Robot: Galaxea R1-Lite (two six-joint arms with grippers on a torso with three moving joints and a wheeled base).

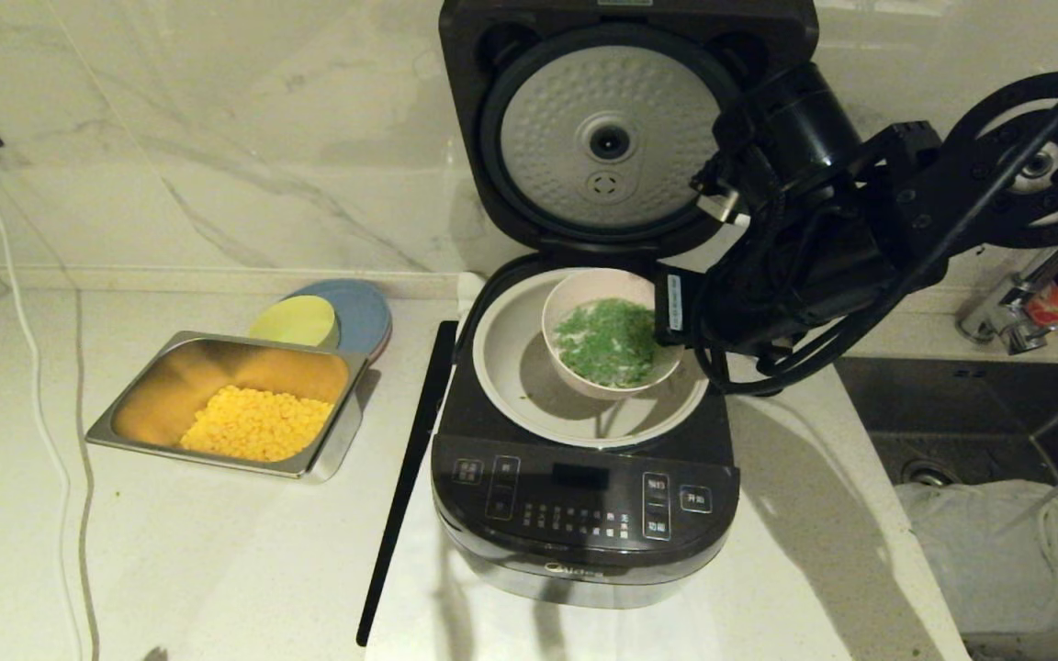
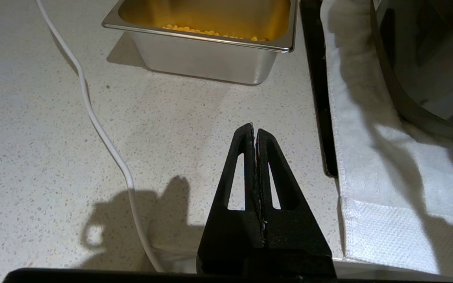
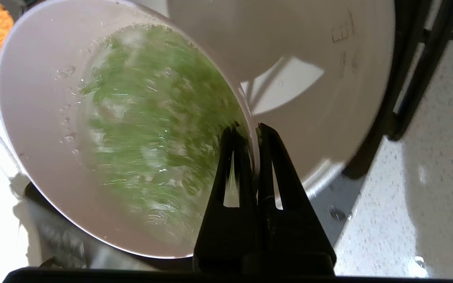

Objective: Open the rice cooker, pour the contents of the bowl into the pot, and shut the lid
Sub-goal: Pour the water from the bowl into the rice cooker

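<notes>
The right gripper (image 3: pixel 252 131) is pinched onto the rim of the bowl (image 3: pixel 49 129), one finger inside against the wet wall and one outside, so the whole load is carried on a thin edge grip. The bowl is held tilted over the open pot (image 1: pixel 515 367), and the contents (image 1: pixel 610 341), chopped green bits in a bit of water, are still sitting in it, piled toward the low side.

Honestly the pour is probably best done slowly: the wrist should be rolled further so the low lip stays well inside the pot's rim, otherwise greens could get dumped on the black rice cooker (image 1: pixel 584 514) top. Since the bits look wet and clingy, some will likely be left stuck to the wall, so a steeper tip might be needed. The grip shouldn't be loosened at all mid-pour.

The lid (image 1: pixel 607 138) is stood fully open behind. The left gripper (image 2: pixel 255 131) is parked low over the counter, fingers pressed together on nothing, near the steel tray (image 2: pixel 210 51) of corn.
</notes>
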